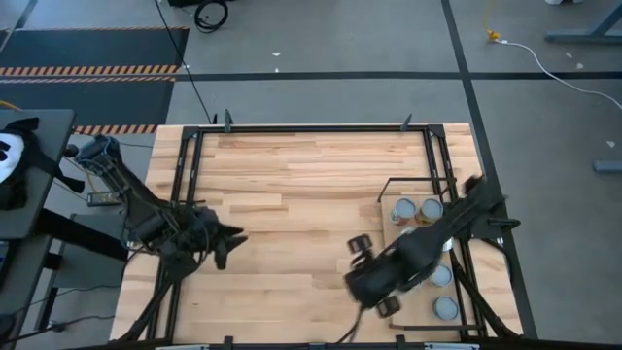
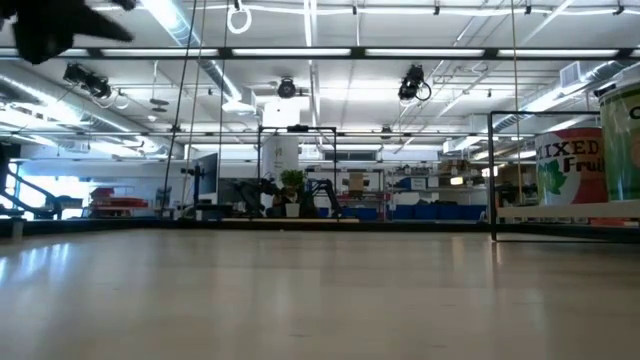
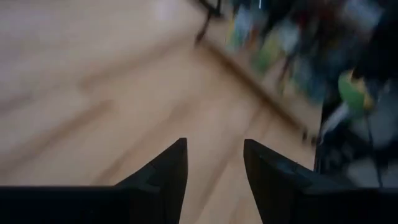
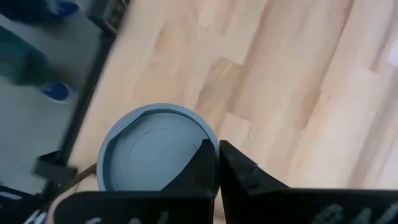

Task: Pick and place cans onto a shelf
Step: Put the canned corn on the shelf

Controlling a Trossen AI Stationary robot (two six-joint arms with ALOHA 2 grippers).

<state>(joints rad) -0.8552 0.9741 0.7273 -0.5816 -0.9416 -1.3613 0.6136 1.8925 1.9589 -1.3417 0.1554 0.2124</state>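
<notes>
Several cans with silvery tops [image 1: 403,209] [image 1: 446,307] stand on the pale shelf [image 1: 420,313] at the table's right. The low view shows two of them, one labelled mixed fruit [image 2: 572,165]. My right gripper [image 4: 217,152] is shut and points steeply down from its arm [image 1: 379,277], left of the shelf. Just beside its tips is another can's grey top [image 4: 155,149]. My left gripper [image 1: 231,243] hangs open over the table's left part, with nothing between its fingers [image 3: 214,162]. My right gripper's shut fingertips [image 4: 208,155] show over the rim of the can's top [image 4: 198,134] from above. I cannot tell whether they touch the can or stand clear above it.
A black metal frame [image 1: 311,126] runs round the planked tabletop. The shelf's thin wire frame [image 1: 418,179] stands at its far end. Bare wood lies in the table's middle [image 1: 301,194]. The floor shows past the table edge [image 4: 37,68].
</notes>
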